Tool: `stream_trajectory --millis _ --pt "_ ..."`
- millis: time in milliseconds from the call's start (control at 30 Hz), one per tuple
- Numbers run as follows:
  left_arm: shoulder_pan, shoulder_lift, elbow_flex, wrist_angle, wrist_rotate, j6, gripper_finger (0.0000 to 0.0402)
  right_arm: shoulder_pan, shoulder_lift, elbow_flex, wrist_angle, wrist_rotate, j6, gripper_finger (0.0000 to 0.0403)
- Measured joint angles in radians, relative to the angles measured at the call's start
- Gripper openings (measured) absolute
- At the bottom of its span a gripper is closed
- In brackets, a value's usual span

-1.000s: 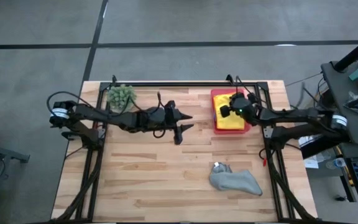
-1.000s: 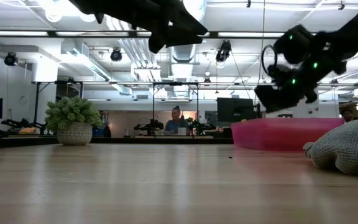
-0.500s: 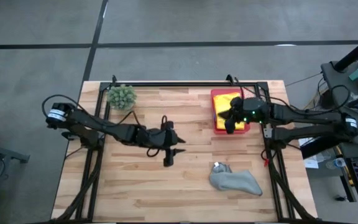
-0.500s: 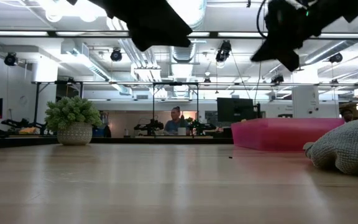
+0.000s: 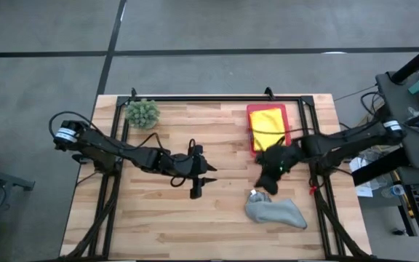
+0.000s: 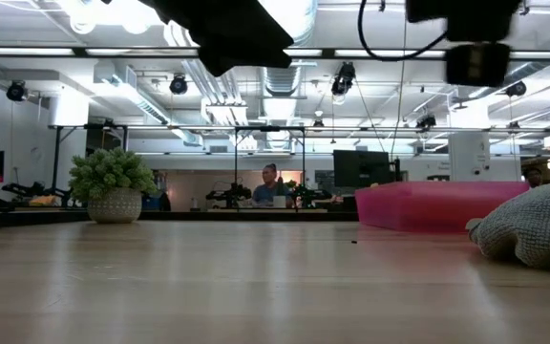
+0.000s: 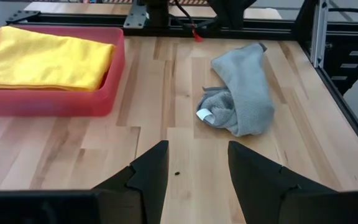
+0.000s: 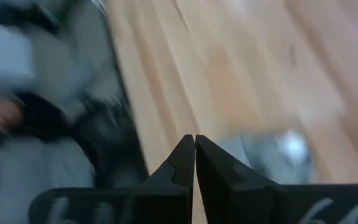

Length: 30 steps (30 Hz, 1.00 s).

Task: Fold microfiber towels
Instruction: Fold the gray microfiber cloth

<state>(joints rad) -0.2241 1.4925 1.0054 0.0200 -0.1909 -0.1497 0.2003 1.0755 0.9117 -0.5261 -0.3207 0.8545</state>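
We see the fuzzy grey towel (image 5: 275,212) crumpled on the wood table (image 5: 158,233), near the tray (image 5: 252,138); the right gripper (image 5: 266,185), pinched closed and empty, moves toward it from high up. The left gripper (image 5: 195,191) is part-open, empty.

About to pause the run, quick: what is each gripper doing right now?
Left gripper: open, empty, above bare table.
Right gripper: shut, holding nothing, high up, moving toward the grey towel.
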Motion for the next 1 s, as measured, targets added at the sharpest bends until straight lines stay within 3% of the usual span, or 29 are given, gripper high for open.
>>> stream_trajectory --millis 167,300,533,700,1000 --pt "0.000 0.000 0.000 0.000 0.000 0.006 0.0151 0.123 0.138 0.093 -0.406 0.023 0.056 0.0009" --pt "0.002 0.000 0.000 0.002 -0.001 0.007 0.0151 0.201 0.244 0.151 -0.569 0.092 0.055 0.0009" --pt "0.002 0.000 0.000 0.003 -0.015 0.009 0.0151 0.279 0.361 0.213 -0.554 0.123 -0.071 0.0019" --pt "0.002 0.000 0.000 0.003 -0.027 0.009 0.0151 0.346 0.388 0.188 -0.455 0.184 -0.201 0.0059" --pt "0.002 0.000 0.001 0.006 -0.055 0.009 0.0151 0.400 0.401 0.122 -0.362 0.319 -0.211 0.0139"
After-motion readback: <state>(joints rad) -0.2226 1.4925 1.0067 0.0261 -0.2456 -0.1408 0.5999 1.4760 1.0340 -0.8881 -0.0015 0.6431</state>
